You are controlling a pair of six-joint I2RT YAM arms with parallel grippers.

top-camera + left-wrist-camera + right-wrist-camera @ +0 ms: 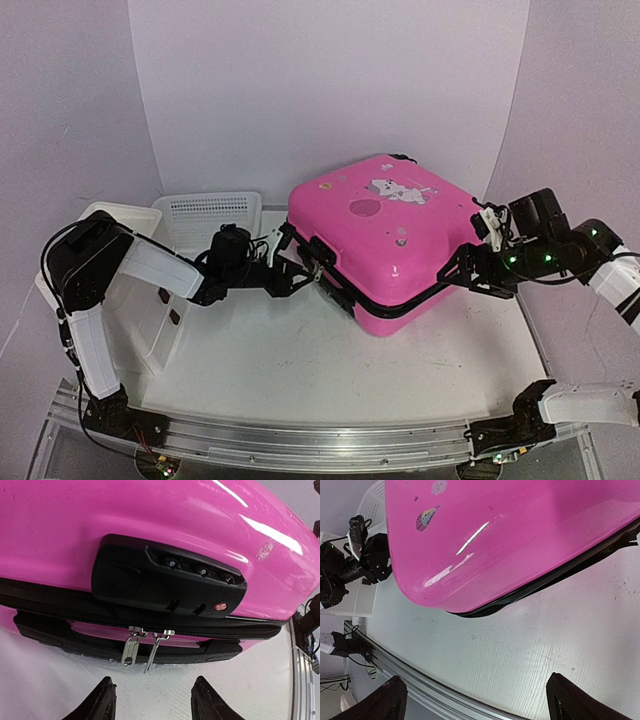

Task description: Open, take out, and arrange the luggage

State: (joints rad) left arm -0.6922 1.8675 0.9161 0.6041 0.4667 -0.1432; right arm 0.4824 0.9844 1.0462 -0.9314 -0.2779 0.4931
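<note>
Left hand before luggage zipper pulls

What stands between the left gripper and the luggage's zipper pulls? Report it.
Nothing visible. The left gripper, jaws apart and empty, faces the two zipper pulls hanging below the lock on the luggage; only bare table lies between them.

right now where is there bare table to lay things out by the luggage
The widest bare patch is table between the luggage and the near metal rail. Crowded: the left side, where the left end effector, white mesh basket and drawer unit close in; the right end effector sits at the luggage's right side.
</note>
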